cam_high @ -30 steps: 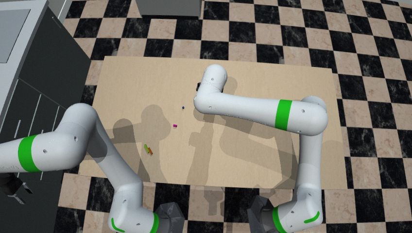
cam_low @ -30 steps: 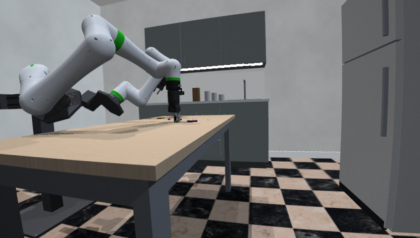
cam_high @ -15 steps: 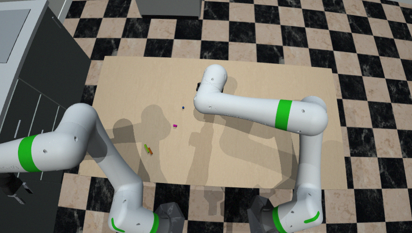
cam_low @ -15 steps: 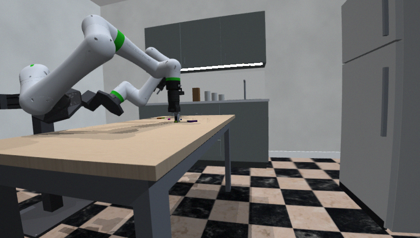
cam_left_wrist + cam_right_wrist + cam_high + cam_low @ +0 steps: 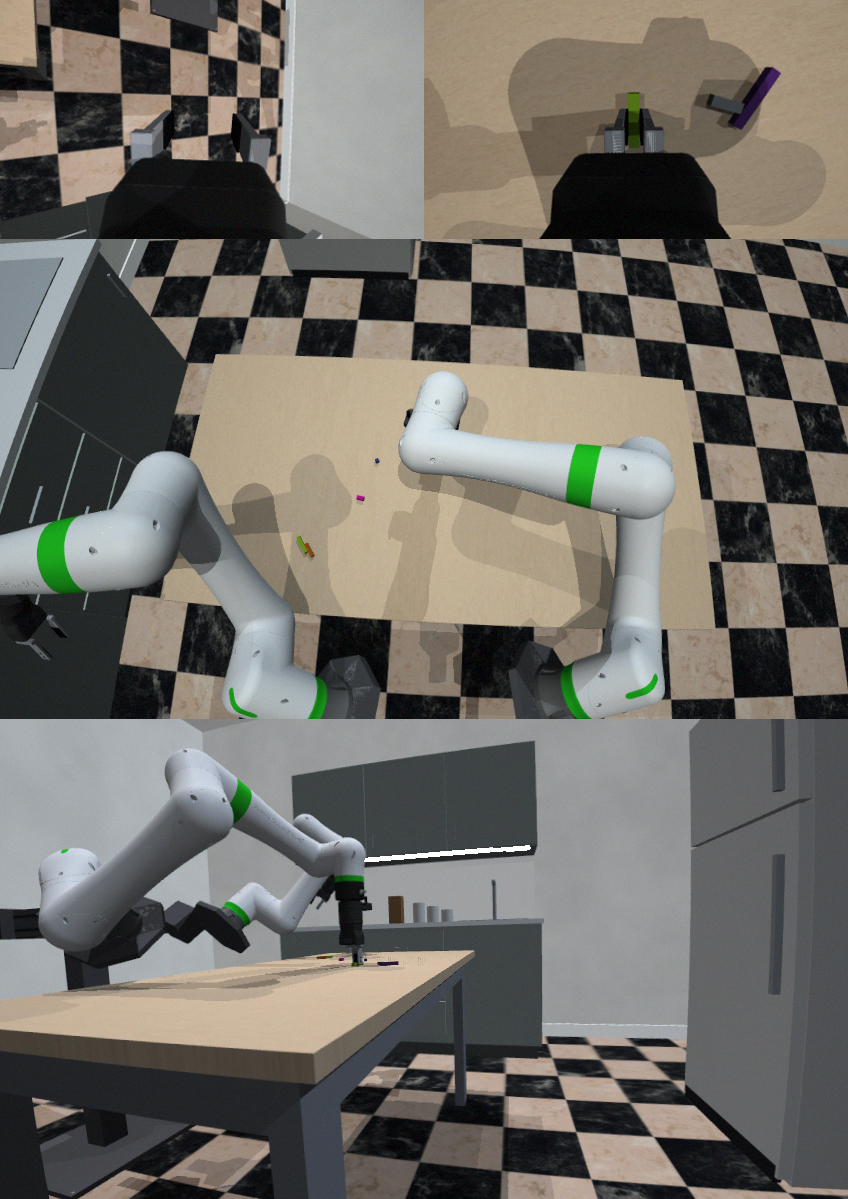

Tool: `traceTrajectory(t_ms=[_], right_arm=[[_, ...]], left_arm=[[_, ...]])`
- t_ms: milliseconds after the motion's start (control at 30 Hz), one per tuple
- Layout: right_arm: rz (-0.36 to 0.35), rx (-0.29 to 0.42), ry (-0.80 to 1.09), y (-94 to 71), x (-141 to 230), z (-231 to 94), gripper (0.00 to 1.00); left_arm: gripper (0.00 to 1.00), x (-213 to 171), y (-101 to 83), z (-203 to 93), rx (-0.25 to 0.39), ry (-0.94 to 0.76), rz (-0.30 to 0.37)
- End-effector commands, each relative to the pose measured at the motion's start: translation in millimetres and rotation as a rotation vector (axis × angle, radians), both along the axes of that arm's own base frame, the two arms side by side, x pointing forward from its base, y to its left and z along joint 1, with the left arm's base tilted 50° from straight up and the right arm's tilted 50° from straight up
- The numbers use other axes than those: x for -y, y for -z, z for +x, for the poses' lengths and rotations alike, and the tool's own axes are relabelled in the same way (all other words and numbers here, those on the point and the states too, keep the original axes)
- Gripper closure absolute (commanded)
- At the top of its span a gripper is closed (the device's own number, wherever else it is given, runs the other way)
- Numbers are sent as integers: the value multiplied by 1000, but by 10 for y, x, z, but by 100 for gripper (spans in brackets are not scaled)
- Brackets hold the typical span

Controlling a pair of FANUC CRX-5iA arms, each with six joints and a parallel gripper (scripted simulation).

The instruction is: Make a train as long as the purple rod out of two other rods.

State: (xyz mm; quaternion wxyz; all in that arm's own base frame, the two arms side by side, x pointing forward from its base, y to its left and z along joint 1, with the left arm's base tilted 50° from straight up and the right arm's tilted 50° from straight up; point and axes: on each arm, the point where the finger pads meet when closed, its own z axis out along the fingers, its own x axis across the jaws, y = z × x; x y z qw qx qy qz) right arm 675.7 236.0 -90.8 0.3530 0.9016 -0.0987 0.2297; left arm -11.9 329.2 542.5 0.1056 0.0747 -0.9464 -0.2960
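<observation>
Right up close, we have our right gripper (image 5: 357,961) (image 5: 634,119) narrowed onto a lime rod (image 5: 355,964) (image 5: 634,102), its fingers pressed to both long sides and one end sticking out past them. The rod is down at the table (image 5: 267,405) (image 5: 208,1022) (image 5: 17,35) (image 5: 474,30). Near it we see the purple rod (image 5: 387,963) (image 5: 755,97) lying flat, and a grey rod (image 5: 727,105) set crosswise with one end at its side; whether they touch, we can't tell. Further along the table lie the small blue rod (image 5: 376,460) (image 5: 365,959) and then the magenta rod (image 5: 360,498) (image 5: 341,959), well apart. Beyond them, a second lime rod (image 5: 302,544) (image 5: 329,956) and the orange rod (image 5: 309,550) (image 5: 320,957) lie side by side, slightly offset, so they make no end-to-end line. Furthest off, our left gripper (image 5: 56,645) (image 5: 319,903) (image 5: 203,123) hangs wide open past the table's edge, with nothing between its fingers.
</observation>
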Motion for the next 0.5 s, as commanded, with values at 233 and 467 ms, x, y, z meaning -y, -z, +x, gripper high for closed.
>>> traceTrajectory(t_ms=[233,467], right_arm=[[1,1,-2,-7,-12,2,76],[1,1,-2,-29,-35,-10,76]], left_arm=[[0,2,-6,0,0,0,1],[0,2,-6,0,0,0,1]])
